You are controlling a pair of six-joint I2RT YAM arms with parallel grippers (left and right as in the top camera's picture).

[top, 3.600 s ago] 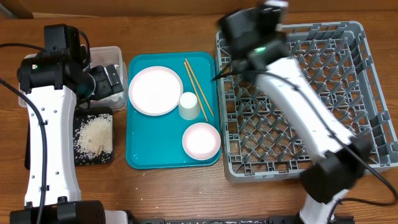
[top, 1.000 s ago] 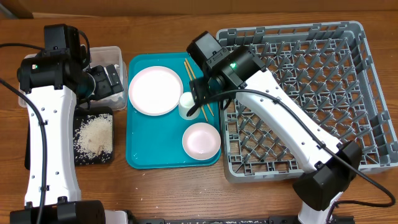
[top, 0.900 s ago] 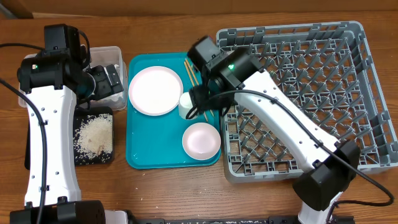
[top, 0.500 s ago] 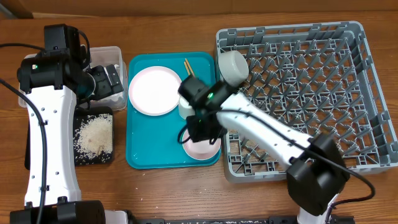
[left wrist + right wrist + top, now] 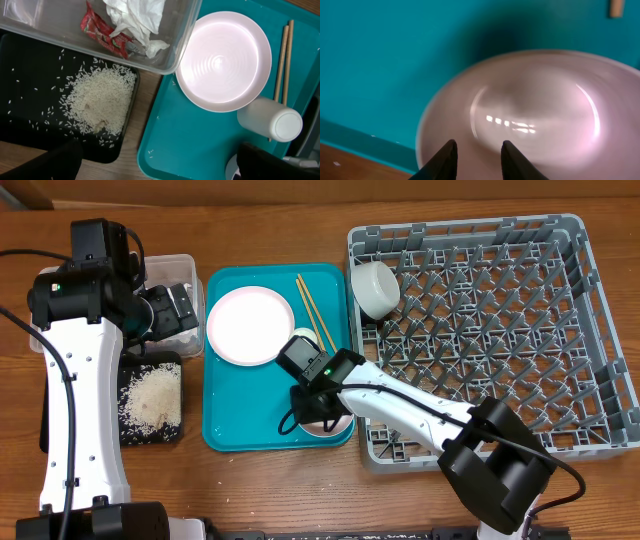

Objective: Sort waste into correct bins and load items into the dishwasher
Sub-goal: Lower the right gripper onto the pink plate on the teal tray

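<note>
Black, the 2 fingers (image 5: 440, 160) of the right gripper (image 5: 477, 160) stand narrowly apart over the near rim of the white bowl (image 5: 535, 115); whether they pinch it, I cannot tell. Probably stiff, slick and breakable, it sits on the teal tray (image 5: 380, 60), best taken squarely by the rim. The left gripper (image 5: 160, 160) hangs wide open.

Robot workbench setup: wooden table (image 5: 250, 490), dish rack (image 5: 470, 226), teal tray (image 5: 235, 405).

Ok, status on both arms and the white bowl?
Left gripper open by clear tub. Right gripper low at white bowl rim, jaws narrow, grip unconfirmed. Small cup close beside the arm, not blocking.
</note>
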